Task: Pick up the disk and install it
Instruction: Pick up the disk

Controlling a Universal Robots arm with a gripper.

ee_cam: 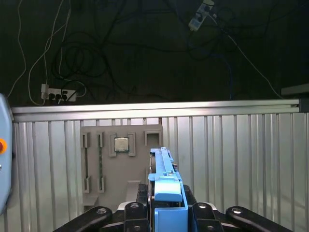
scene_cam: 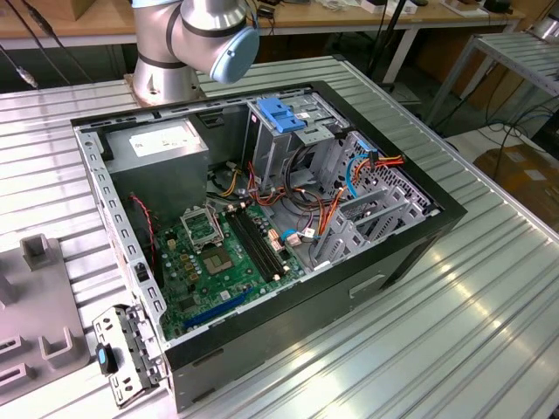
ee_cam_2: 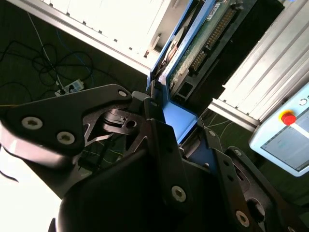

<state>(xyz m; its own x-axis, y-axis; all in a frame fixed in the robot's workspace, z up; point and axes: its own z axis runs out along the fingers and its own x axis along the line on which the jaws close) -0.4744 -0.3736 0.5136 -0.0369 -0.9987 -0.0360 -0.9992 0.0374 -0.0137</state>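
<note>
Inside the clenched claw point(ee_cam: 166, 194), the disk point(ee_cam: 163, 166) sits gripped edge-on, jutting past its tips.

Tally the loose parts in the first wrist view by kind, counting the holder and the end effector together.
Disk: 1, clamped in the end effector
Processor chip: 1, on the grey holder
Green memory stick: 1, on edge in a holder slot
Total: 3
</note>
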